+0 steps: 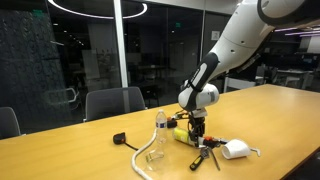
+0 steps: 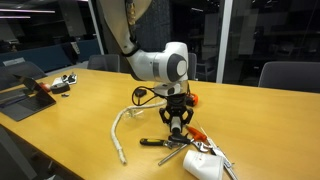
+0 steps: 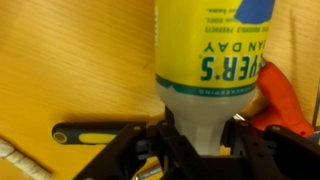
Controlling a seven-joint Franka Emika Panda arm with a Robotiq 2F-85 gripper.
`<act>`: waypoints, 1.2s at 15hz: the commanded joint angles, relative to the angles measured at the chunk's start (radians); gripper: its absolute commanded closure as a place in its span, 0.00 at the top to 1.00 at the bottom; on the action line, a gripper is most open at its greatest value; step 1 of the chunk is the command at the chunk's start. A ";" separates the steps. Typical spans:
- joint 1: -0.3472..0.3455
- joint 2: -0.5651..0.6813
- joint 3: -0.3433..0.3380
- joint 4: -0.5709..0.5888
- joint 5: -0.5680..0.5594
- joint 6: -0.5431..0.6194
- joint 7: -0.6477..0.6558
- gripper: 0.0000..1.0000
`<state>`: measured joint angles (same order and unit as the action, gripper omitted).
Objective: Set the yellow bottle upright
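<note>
The yellow bottle (image 3: 215, 50) has a pale body and a yellow, blue and green label. It lies low on the wooden table (image 1: 60, 150) in an exterior view (image 1: 183, 131). My gripper (image 3: 197, 150) points down at it, and its black fingers press both sides of the bottle's narrow neck. The cap sticks out past the fingers. In an exterior view the gripper (image 2: 177, 126) covers most of the bottle. The gripper also shows in an exterior view (image 1: 198, 128).
A clear bottle (image 1: 159, 140) with a white cap stands beside the gripper. A white cord (image 2: 120, 135), a black and yellow screwdriver (image 3: 95, 133), an orange-handled tool (image 3: 280, 105) and a white object (image 2: 205, 165) lie close by. A laptop (image 2: 25, 97) lies further off. Chairs stand behind the table.
</note>
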<state>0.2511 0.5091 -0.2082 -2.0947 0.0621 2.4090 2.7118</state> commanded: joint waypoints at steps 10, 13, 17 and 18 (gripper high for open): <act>0.380 0.100 -0.440 0.346 -0.056 -0.749 0.040 0.17; 0.331 0.197 -0.407 0.456 -0.065 -0.898 0.017 0.17; 0.149 0.253 -0.198 0.591 -0.207 -1.094 0.055 0.17; 0.131 0.272 -0.176 0.620 -0.237 -1.137 0.050 0.17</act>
<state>0.5121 0.7223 -0.5271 -1.6219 -0.0663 1.4424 2.7115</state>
